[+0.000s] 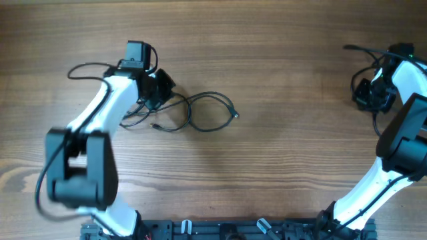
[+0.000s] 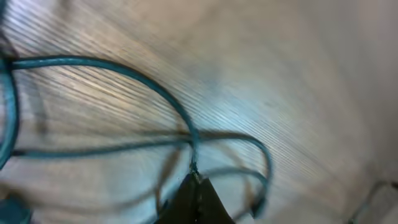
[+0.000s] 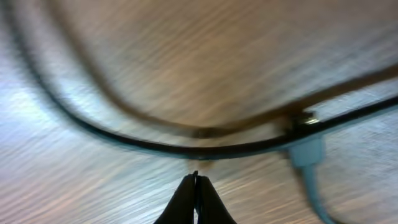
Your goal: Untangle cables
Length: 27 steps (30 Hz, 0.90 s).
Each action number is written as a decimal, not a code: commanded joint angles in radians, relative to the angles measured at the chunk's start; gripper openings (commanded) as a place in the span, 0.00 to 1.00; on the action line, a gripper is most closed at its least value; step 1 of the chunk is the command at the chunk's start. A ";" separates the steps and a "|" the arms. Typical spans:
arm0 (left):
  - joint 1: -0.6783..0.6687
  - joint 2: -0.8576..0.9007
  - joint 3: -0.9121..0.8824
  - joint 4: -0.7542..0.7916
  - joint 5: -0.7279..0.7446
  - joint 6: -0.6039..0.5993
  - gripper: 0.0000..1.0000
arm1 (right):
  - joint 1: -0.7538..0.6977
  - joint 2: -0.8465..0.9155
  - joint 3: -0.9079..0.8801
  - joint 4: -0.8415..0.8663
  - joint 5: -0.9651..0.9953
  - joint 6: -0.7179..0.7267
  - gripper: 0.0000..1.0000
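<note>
The cables lie left of the table's middle as thin dark loops with a small plug at their right end. My left gripper sits at the left edge of the loops. In the left wrist view its jaws are shut on one cable strand, which arcs up and away to the left. My right gripper is at the far right of the table. In the right wrist view its jaws are shut just below a black cable with a plug, and nothing shows between them.
The wooden table is bare between the loops and the right arm. The left arm's own thick wire loops out to the left. A mounting rail runs along the near edge.
</note>
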 commanded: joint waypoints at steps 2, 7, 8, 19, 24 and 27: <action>0.001 -0.123 0.017 -0.039 -0.219 0.072 0.04 | 0.032 -0.095 0.048 -0.029 -0.320 -0.022 0.09; 0.001 -0.106 0.011 -0.067 -0.336 0.050 0.05 | 0.094 -0.103 0.037 -0.079 -0.456 -0.021 0.10; 0.001 -0.105 0.009 -0.067 -0.336 0.050 0.06 | 0.110 -0.103 0.030 -0.079 -0.477 -0.021 0.10; 0.001 -0.099 0.008 -0.072 -0.386 0.050 0.32 | 0.465 -0.103 0.017 -0.034 -0.562 0.010 0.09; 0.009 -0.099 0.008 -0.076 -0.455 0.050 0.37 | 0.622 -0.102 0.017 0.049 -0.561 0.091 0.15; 0.015 -0.099 0.008 -0.077 -0.455 0.050 0.39 | 0.718 -0.102 0.017 0.128 -0.540 0.220 0.15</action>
